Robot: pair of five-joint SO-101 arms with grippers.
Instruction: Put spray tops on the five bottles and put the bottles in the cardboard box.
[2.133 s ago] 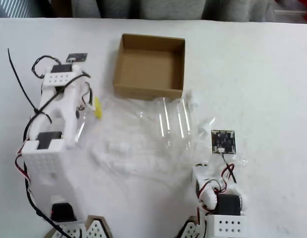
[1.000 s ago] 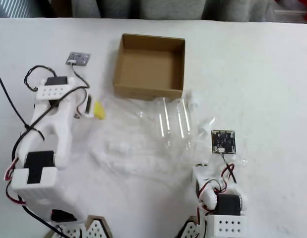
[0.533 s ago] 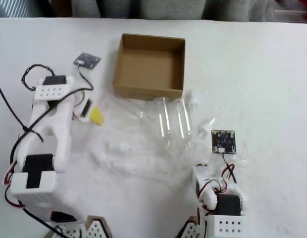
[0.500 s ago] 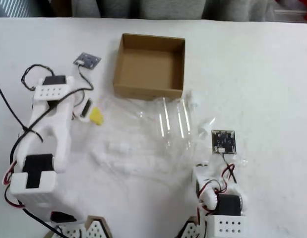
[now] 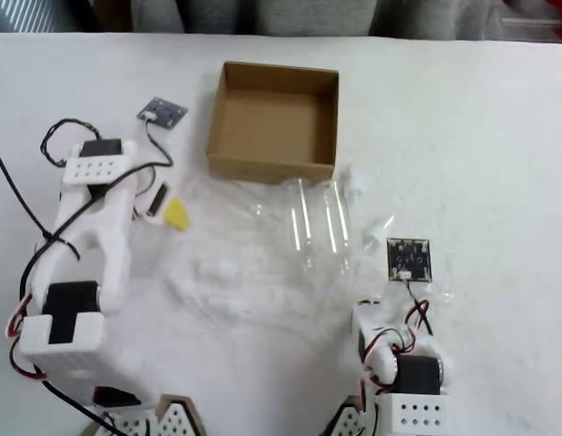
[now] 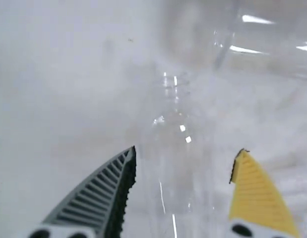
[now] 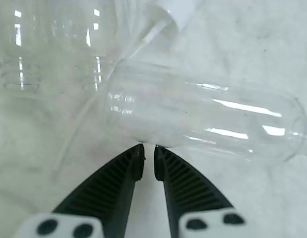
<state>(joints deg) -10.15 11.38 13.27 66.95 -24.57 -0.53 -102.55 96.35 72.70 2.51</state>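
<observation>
Bottles (image 5: pixel 315 227) lie on the table (image 5: pixel 480 136) just in front of the cardboard box (image 5: pixel 271 169). I read the left gripper (image 6: pixel 187 150) as spread wide, with a clear bottle (image 6: pixel 168 119) between its fingers. The right gripper (image 7: pixel 148 151) is closed on nothing, its tips just short of a toppled bottle (image 7: pixel 208 124).

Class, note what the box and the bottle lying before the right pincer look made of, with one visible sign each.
Box: matte brown cardboard, by its dull folded walls. Bottle before the right pincer: probably clear glossy plastic; the table shows through, with bright highlights.
</observation>
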